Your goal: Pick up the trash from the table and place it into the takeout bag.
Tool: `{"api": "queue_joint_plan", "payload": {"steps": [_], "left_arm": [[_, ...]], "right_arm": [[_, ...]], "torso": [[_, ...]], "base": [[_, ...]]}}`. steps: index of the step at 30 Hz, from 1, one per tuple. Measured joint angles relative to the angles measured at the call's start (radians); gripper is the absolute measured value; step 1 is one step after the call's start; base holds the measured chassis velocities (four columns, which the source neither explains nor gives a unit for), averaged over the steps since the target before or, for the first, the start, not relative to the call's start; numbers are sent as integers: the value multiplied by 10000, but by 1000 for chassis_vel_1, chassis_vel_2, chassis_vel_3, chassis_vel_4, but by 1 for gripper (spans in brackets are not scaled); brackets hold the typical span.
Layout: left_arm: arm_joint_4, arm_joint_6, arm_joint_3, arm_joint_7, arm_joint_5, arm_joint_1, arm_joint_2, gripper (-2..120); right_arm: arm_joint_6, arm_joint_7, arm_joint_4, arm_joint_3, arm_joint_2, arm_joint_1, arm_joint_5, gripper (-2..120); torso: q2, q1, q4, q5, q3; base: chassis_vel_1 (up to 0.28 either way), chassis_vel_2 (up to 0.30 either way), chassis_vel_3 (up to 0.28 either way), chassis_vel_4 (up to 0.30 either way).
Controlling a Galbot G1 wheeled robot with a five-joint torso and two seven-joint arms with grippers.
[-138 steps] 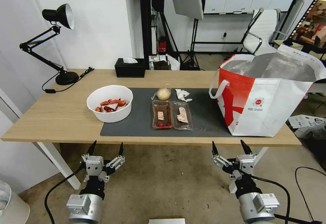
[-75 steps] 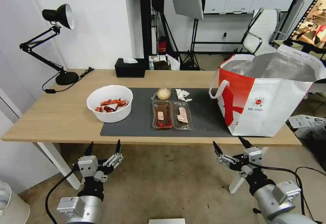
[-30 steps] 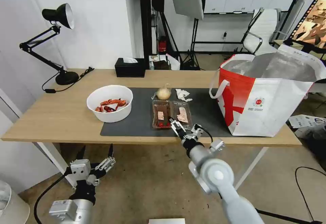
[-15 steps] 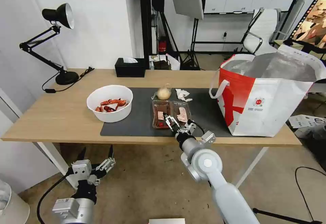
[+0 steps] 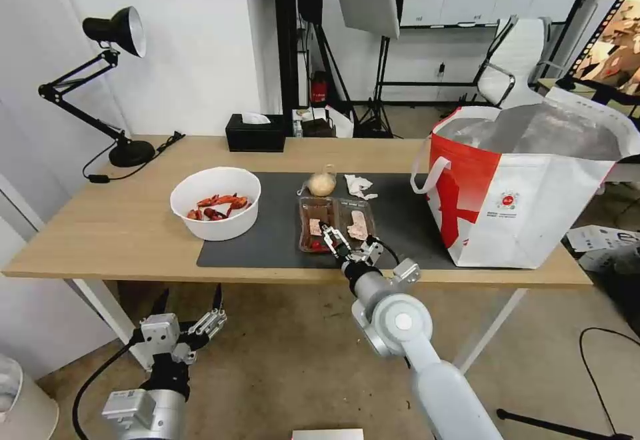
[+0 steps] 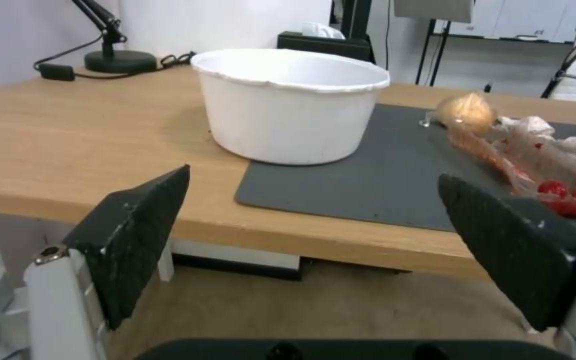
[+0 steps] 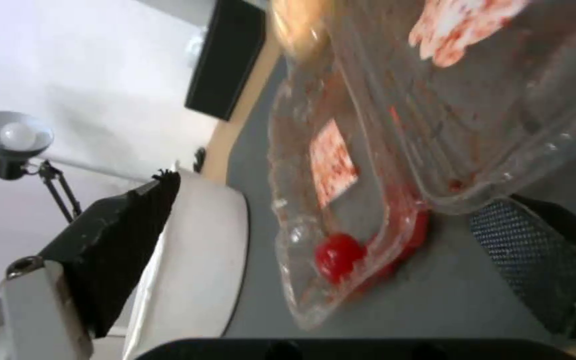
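- While lying open on mat near table's front edge: clear clamshell tray, two halves side by side, red scraps in left half; near edge faces robot, likely the easiest lip to pinch.
- Right gripper at tray's near edge, fingers spread wide either side of it, nothing gripped yet.
- Behind tray: knotted bag, crumpled tissue; white bowl to left.
- Takeout bag upright at right, mouth open for dropping.
- Left gripper parked below table, spread, empty.
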Motion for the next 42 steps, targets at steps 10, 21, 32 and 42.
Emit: {"api": "queue_joint_plan", "payload": {"steps": [10, 21, 32, 42], "left_arm": [[-209, -23, 130, 0, 146, 195, -74, 100], [-288, -33, 151, 0, 221, 307, -72, 100], [-397, -47, 135, 0, 218, 303, -76, 100], [-366, -66, 142, 7, 177, 215, -69, 100]], "right_arm": [[283, -820, 393, -63, -461, -208, -1460, 100], [-1331, -920, -12, -287, -841, 870, -121, 100], [-1431, -589, -138, -267, -763, 1135, 341, 100], [-1182, -2836, -241, -621, -2048, 2498, -2889, 100]], "torso": [[0, 0, -3, -1, 0], [0, 0, -1, -3, 0], [0, 0, -4, -2, -1], [0, 0, -4, -1, -1]], "base": [[0, 0, 0, 0], [0, 0, 0, 0], [0, 0, 0, 0], [0, 0, 0, 0]]}}
